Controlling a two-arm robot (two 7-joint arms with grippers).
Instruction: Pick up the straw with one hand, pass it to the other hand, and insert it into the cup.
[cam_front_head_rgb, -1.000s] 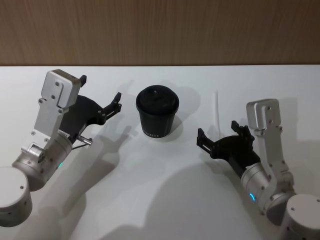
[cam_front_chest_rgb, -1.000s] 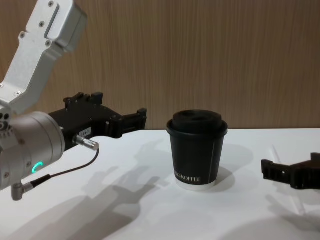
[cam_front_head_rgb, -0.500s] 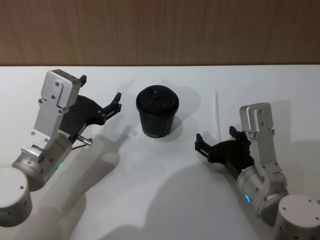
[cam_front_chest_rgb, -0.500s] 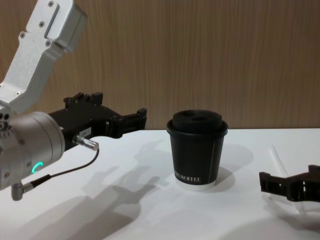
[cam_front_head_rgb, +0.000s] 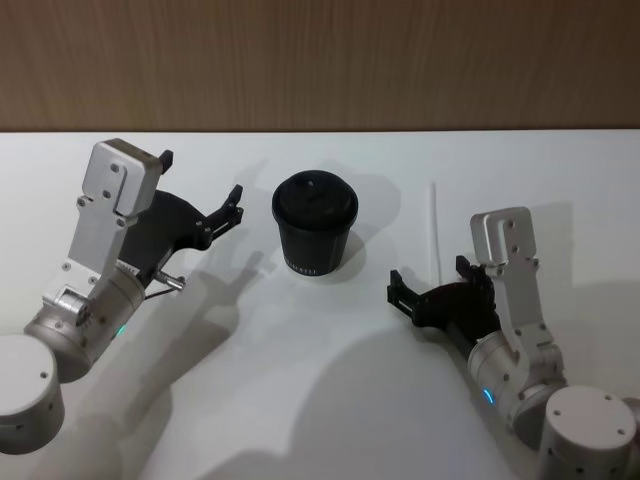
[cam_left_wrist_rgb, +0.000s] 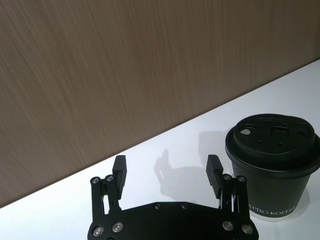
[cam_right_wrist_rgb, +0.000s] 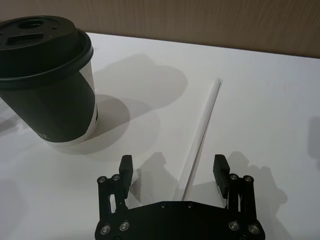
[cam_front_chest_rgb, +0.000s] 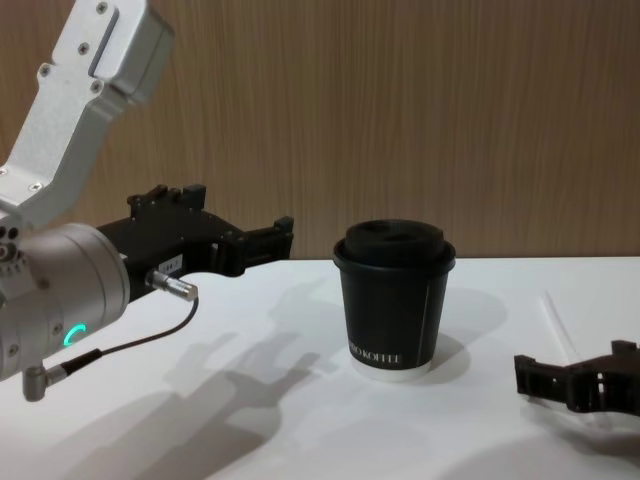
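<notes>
- Lying flat on the white table (cam_front_head_rgb: 300, 390), the straw (cam_front_head_rgb: 435, 230) is resting to the right of the cup (cam_front_head_rgb: 315, 225), well apart from it and pointing away from me.
- I am holding the right gripper (cam_front_head_rgb: 430, 275) low over the straw's (cam_right_wrist_rgb: 202, 130) near end. Its 2 fingers are spread wide and gripping nothing, and in the right wrist view the straw is running into the gap between them without touching either.
- I am keeping the left gripper (cam_front_head_rgb: 200, 178) raised just left of the cup (cam_front_chest_rgb: 393, 300), also wide open and empty.
- I am judging the straw to be very light, smooth and thin-walled, so it is likely to roll or skid under a glancing touch and to flatten under a hard squeeze.
- I am favouring a gentle hold across its width close to the near end, leaving most of its length free for the left gripper to take.
- The cup is standing upright with its domed lid on, so I am expecting the insertion to need a straight, undamaged tip.
</notes>
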